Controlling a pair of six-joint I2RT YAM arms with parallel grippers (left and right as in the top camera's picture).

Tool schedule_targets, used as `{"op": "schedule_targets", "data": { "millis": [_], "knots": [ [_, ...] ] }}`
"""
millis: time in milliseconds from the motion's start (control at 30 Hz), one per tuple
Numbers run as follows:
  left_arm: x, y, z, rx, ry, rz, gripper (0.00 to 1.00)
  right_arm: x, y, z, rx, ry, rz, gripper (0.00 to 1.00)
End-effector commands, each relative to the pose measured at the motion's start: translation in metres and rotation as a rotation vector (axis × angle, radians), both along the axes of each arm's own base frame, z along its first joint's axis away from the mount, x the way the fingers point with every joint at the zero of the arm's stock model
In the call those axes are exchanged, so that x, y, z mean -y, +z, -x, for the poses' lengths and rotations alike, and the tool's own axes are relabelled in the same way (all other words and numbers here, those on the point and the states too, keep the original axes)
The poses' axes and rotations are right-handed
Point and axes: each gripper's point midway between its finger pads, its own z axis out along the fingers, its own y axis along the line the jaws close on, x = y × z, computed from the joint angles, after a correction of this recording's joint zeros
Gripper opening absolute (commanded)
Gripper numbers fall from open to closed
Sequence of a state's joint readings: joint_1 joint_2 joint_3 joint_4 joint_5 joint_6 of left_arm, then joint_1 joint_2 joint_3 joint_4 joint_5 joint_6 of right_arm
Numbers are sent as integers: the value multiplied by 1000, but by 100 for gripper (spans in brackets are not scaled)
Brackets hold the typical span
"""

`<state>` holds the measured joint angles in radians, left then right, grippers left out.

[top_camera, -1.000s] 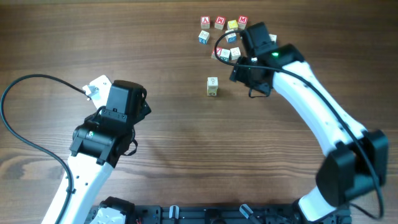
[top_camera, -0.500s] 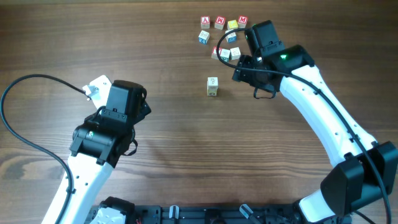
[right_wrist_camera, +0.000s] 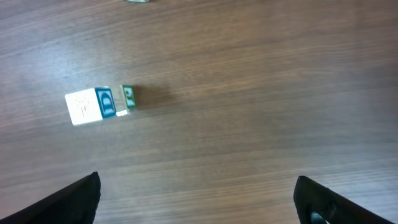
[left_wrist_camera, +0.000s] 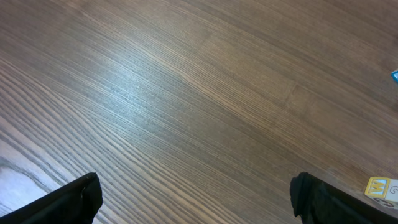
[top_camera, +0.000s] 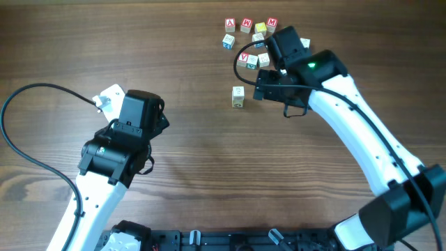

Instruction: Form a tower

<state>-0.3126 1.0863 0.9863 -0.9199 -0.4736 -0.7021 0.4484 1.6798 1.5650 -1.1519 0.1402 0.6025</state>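
Tower (top_camera: 237,97) stands alone on the surface (top_camera: 153,49), near the group of loose cubes (top_camera: 248,28) at the far side but apart from it. Right tool (right_wrist_camera: 196,193) is spread wide with nothing between its fingers, near the tower and not touching it. In the right wrist view the tower sits up and left of the fingers, a blue letter face showing. Left tool (left_wrist_camera: 196,196) is likewise spread wide and empty, well apart from the tower.

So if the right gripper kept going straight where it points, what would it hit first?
Probably bare table: the open right gripper frames only wood. The tower sits off to one side of that line, though depth is hard to judge.
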Motion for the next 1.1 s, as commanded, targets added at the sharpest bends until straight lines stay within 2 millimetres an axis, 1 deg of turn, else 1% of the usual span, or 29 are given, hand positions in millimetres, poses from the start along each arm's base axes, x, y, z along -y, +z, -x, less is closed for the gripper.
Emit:
{"op": "schedule_targets", "data": {
  "millis": [0, 67, 133, 467, 533, 567, 633, 667, 733, 800, 833, 867, 933, 967, 1033, 1067],
  "knots": [
    [-1, 0, 0, 6, 18, 12, 100, 10, 52, -1, 144, 84, 30, 100],
    [-1, 0, 0, 6, 18, 12, 100, 19, 68, 1, 194, 164, 99, 100],
    [-1, 0, 0, 6, 18, 12, 100, 21, 73, 3, 208, 175, 103, 100],
    [-1, 0, 0, 6, 18, 12, 100, 20, 71, 2, 205, 180, 108, 100],
    [-1, 0, 0, 6, 18, 12, 100, 20, 71, 1, 209, 115, 77, 100],
    [-1, 0, 0, 6, 18, 12, 100, 24, 72, 0, 218, 69, 82, 100],
    [-1, 0, 0, 6, 18, 12, 100, 46, 81, -9, 281, -64, 158, 100],
    [-1, 0, 0, 6, 18, 12, 100, 53, 85, -11, 302, -85, 185, 100],
    [-1, 0, 0, 6, 18, 12, 100, 78, 97, -13, 340, -148, 234, 100],
    [-1, 0, 0, 6, 18, 12, 100, 105, 113, -9, 374, -210, 220, 100],
    [-1, 0, 0, 6, 18, 12, 100, 114, 122, -10, 398, -197, 218, 100],
    [-1, 0, 0, 6, 18, 12, 100, 118, 133, -13, 435, -133, 212, 100],
    [-1, 0, 0, 6, 18, 12, 100, 117, 161, -18, 542, 7, 187, 100],
    [-1, 0, 0, 6, 18, 12, 100, 117, 173, -17, 593, 41, 181, 100],
    [-1, 0, 0, 6, 18, 12, 100, 120, 193, -8, 701, 50, 177, 100],
    [-1, 0, 0, 6, 18, 12, 100, 121, 200, -1, 751, 53, 178, 100]
  ]
}}
